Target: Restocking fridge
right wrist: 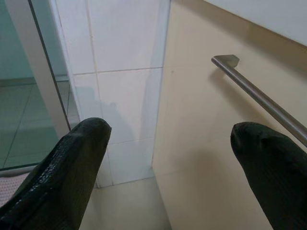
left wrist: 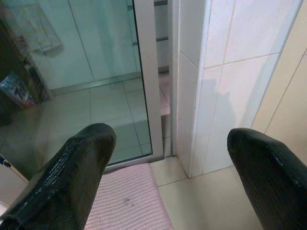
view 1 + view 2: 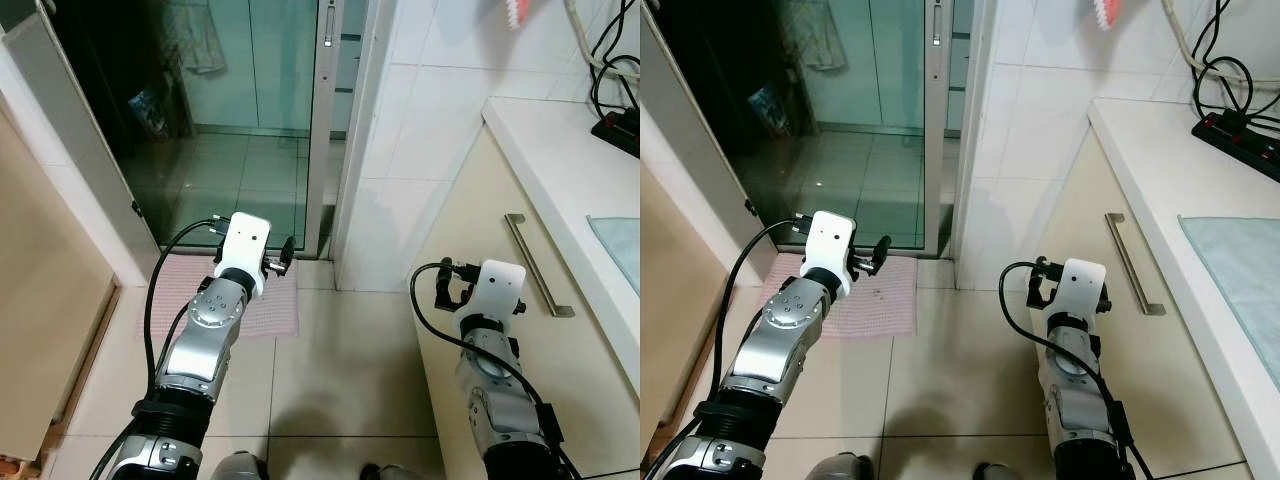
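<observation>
Pink mat [image 3: 250, 300] beneath left gripper [image 2: 168, 167], fingers spread

Head stereo pair: high, looking forward-down at floor, glass door [image 3: 250, 110], pink mat [image 3: 240, 295], cabinet [image 3: 500, 270].
Left wrist cam: low, faces door [image 2: 96, 72], mat [image 2: 127, 201], tiled wall [image 2: 225, 72].
Right wrist cam: near cabinet handle [image 1: 259, 98]; shares tiled wall [image 1: 124, 72].

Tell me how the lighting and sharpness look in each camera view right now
Eye views: sharp and evenly lit on the tiled floor, dark behind the glass door, with a soft shadow at the bottom. Left wrist view: the left gripper has blurred, open fingers, and the pink mat is clear. Right wrist view: the right gripper is blurred, the cabinet handle crisp.
</observation>
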`<state>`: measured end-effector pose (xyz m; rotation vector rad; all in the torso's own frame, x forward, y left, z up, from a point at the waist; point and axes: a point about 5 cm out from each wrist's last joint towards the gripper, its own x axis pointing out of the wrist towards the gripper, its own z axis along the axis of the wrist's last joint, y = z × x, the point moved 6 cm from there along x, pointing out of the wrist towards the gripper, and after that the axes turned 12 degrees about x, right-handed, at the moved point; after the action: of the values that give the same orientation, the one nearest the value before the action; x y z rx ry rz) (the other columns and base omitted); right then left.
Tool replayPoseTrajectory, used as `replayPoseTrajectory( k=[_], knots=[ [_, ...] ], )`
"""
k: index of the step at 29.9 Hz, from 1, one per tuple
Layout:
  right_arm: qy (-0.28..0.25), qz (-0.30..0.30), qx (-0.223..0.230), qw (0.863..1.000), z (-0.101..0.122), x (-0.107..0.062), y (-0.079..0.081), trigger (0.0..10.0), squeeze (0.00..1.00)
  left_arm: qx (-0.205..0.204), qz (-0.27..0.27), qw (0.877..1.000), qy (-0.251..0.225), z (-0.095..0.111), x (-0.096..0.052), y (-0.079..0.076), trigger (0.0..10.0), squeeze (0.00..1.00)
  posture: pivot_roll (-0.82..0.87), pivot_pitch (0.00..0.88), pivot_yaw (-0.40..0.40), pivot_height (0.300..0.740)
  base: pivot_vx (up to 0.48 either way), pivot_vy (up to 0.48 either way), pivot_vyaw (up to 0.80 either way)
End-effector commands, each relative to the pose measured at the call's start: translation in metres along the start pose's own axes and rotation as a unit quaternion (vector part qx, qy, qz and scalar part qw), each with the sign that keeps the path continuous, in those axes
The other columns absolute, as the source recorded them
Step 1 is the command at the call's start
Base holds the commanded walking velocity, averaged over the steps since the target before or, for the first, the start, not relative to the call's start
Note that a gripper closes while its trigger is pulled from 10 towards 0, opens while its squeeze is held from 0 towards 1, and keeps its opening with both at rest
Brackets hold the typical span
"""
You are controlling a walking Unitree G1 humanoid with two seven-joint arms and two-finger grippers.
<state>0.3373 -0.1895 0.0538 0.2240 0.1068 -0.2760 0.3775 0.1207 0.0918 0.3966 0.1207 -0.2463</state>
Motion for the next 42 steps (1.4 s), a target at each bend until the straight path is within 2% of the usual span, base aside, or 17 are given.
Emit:
replayPoseTrajectory(
  k=[1,9,10,18,35,42],
  knots=[
    [0.001,-0.006,0.001,1.000,0.001,0.001,-0.003,10.0,0.15,0.001,-0.001,1.000,-0.008,0.006,0.001,-0.001,10.0,0.00,0.14,0.040,-0.056,0.740,0.000,0.000,0.00],
    [0.001,-0.006,0.001,1.000,0.001,0.001,-0.003,10.0,0.15,0.001,-0.001,1.000,-0.008,0.006,0.001,-0.001,10.0,0.00,0.14,0.040,-0.056,0.740,0.000,0.000,0.00],
    [0.006,0.003,-0.003,1.000,0.001,0.006,0.003,10.0,0.17,0.007,0.002,1.000,-0.008,0.006,0.002,-0.003,10.0,0.00,0.17,0.019,-0.085,0.740,0.000,0.000,0.00],
    [0.004,0.027,-0.005,1.000,0.007,0.018,0.019,10.0,0.17,0.018,0.000,1.000,-0.009,0.005,0.002,-0.010,10.0,0.00,0.17,0.016,-0.087,0.740,0.000,0.000,0.00],
    [0.003,0.024,-0.005,1.000,0.006,0.019,0.018,10.0,0.16,0.026,-0.005,1.000,-0.015,0.010,0.009,-0.011,10.0,0.00,0.14,0.006,-0.070,0.740,0.000,0.000,0.00],
    [-0.001,0.021,0.003,1.000,0.008,0.020,0.017,10.0,0.16,0.011,0.005,1.000,-0.017,0.010,0.009,-0.007,10.0,0.00,0.14,0.008,-0.065,0.740,0.000,0.000,0.00]
  ],
)
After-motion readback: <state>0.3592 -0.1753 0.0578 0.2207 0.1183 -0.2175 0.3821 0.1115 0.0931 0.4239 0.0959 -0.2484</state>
